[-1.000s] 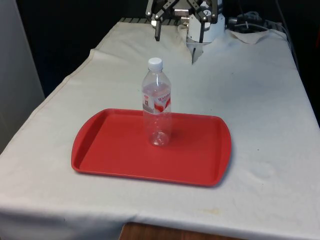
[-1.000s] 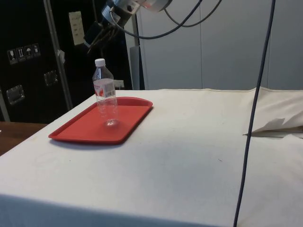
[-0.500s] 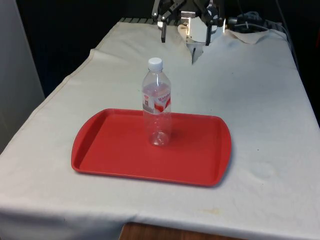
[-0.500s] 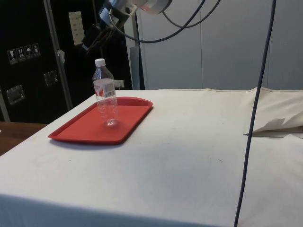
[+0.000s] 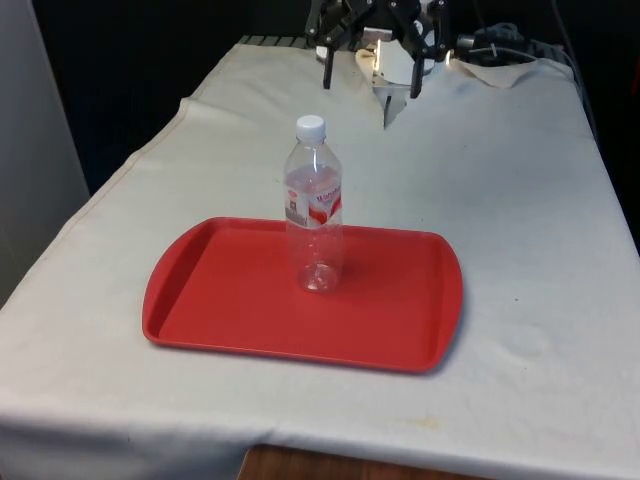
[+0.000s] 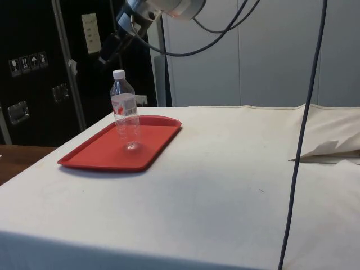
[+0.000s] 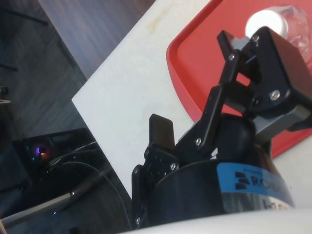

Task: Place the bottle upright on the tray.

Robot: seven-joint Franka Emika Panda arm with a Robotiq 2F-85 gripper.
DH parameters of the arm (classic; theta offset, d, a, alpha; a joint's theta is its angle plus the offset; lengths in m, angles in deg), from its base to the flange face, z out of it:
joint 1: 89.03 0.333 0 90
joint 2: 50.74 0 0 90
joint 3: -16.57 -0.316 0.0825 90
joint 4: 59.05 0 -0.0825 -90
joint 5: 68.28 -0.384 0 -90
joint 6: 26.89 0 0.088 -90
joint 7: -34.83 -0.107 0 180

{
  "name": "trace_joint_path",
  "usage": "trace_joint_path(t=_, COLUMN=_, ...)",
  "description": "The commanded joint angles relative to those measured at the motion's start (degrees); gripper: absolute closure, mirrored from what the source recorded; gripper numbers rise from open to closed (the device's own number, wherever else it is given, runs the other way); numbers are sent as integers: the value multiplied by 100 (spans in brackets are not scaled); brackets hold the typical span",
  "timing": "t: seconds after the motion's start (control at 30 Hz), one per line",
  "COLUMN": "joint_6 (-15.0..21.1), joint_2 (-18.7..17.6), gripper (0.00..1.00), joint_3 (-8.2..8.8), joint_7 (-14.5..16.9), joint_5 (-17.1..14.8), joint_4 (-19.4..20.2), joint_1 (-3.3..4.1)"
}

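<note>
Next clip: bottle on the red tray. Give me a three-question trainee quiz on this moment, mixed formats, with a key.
1. True or false: the bottle stands upright on the tray.
2. Multiple choice: the gripper is A) shut on the bottle, B) open and apart from the bottle, high above the tray, C) resting on the tray.
3. Fill in: the bottle's cap is ____ in colour.

Key: 1 true; 2 B; 3 white.

A clear bottle [image 5: 314, 215] stands upright mid-tray [image 5: 215, 310], the only obstacle; open table [image 5: 520, 200] surrounds the tray on every side.
</note>
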Motion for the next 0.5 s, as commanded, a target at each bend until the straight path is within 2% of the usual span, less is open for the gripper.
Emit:
trace_joint_path(t=0.0, joint_6=74, joint_2=-63, gripper=0, joint_3=115, joint_7=40, joint_5=69, joint_4=92, joint_1=46)
trace_joint_path(t=0.13, joint_6=86, joint_2=-6, gripper=0, joint_3=109, joint_7=183, joint_5=57, joint_4=97, joint_1=34)
trace_joint_path(t=0.17, joint_6=34, joint_2=11, gripper=0, joint_3=6, joint_7=183, joint_5=0, joint_4=0, joint_1=-6)
trace_joint_path(t=0.2, joint_6=92, joint_2=6, gripper=0, joint_3=109, joint_7=206, joint_5=52, joint_4=97, joint_1=34)
trace_joint_path(t=0.47, joint_6=126, joint_2=223, gripper=0, joint_3=80, joint_7=407, joint_5=46, joint_4=201, joint_1=17)
